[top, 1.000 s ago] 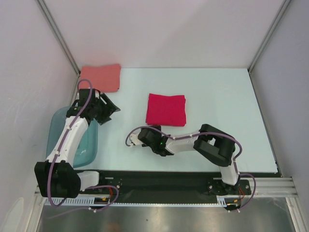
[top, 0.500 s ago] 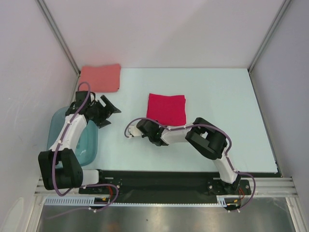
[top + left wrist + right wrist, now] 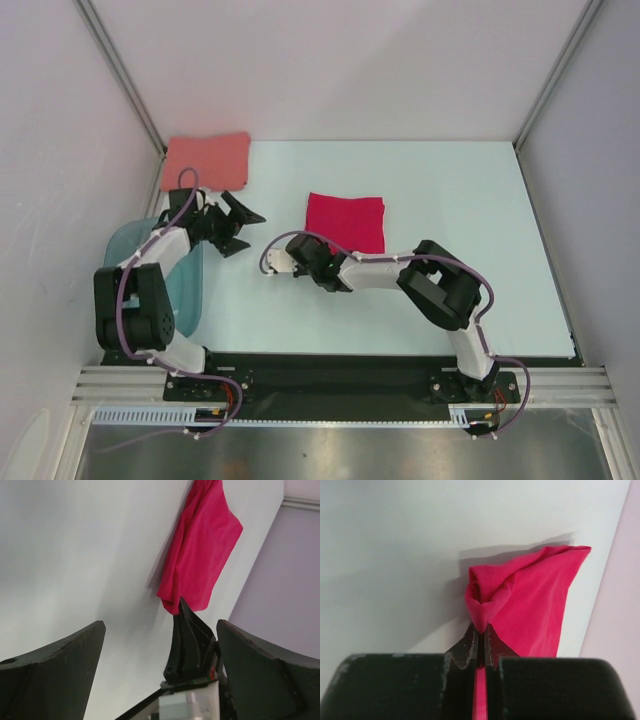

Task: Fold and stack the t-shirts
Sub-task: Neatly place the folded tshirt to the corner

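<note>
The crimson-red t-shirt (image 3: 346, 221) lies folded into a square in the middle of the table. My right gripper (image 3: 308, 250) is at its near-left corner. In the right wrist view the right gripper (image 3: 481, 630) is shut on a bunched fold of the red t-shirt (image 3: 535, 597), lifting that corner a little. The salmon-pink t-shirt (image 3: 206, 160) lies folded at the back left corner. My left gripper (image 3: 245, 228) hovers open between the two shirts, holding nothing. In the left wrist view the left gripper (image 3: 160, 625) frames the right gripper's shut fingers (image 3: 189, 640) and the red t-shirt (image 3: 200, 555).
A translucent teal tub (image 3: 190, 298) stands at the near left under my left arm. White walls close in the table (image 3: 470, 200) at the back and on both sides.
My right gripper reached forward to the red t-shirt's near-left corner and shut on it. My left gripper opened wide and swung to the right, toward the middle.
</note>
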Available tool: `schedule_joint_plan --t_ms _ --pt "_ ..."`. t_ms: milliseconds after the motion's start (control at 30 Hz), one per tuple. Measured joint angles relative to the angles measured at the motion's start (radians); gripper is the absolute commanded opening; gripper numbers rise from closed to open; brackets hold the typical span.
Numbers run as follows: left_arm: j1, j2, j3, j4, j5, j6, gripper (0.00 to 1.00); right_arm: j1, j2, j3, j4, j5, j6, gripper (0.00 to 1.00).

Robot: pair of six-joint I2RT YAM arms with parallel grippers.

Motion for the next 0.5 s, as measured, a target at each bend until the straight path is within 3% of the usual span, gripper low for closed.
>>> schedule_joint_plan --t_ms 200,500 --pt "-0.042 0.179 0.048 0.105 0.07 -0.06 1.0 -0.032 -0.068 -0.019 -0.002 -0.048 0.016 0.0" --pt "-0.238 0.311 0.141 0.264 0.043 -0.177 1.0 -0.074 -0.15 -0.064 0.005 -0.124 0.053 0.0"
